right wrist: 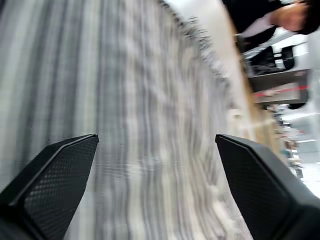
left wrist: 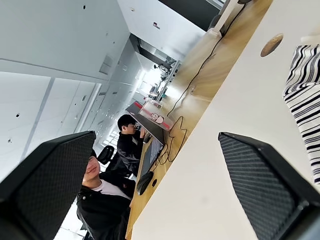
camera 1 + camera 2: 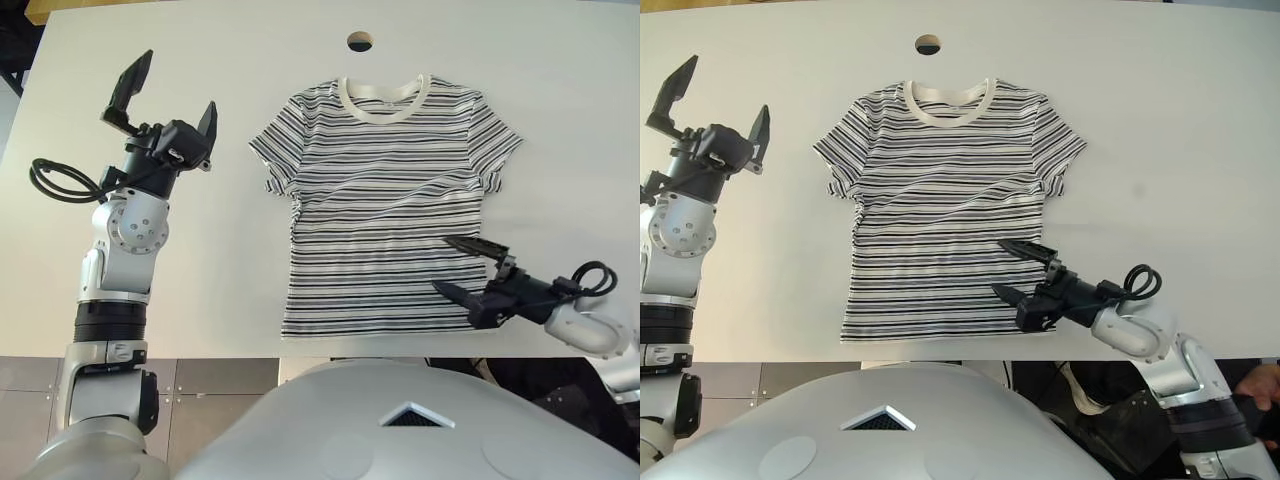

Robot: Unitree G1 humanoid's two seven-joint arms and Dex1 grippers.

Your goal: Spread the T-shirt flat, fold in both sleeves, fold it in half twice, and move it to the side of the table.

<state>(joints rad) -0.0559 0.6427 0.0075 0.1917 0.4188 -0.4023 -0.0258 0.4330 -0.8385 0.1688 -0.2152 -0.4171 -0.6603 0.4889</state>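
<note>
A black-and-white striped T-shirt [image 3: 385, 200] with a cream collar lies spread flat on the white table [image 3: 570, 120], collar toward the far edge and both sleeves out. My left gripper [image 3: 172, 98] is open and raised above the bare table, well to the left of the shirt's left sleeve [image 3: 272, 152]. My right gripper [image 3: 458, 266] is open and hovers low over the shirt's lower right corner, near the hem; the right wrist view looks along the stripes [image 1: 150, 125] between its fingers. The left wrist view catches the sleeve edge [image 2: 305, 100].
A round cable hole [image 3: 359, 41] sits in the table just beyond the collar. The table's near edge [image 3: 200, 355] runs just below the hem. Bare tabletop lies on both sides of the shirt. People sit at a desk in the room behind.
</note>
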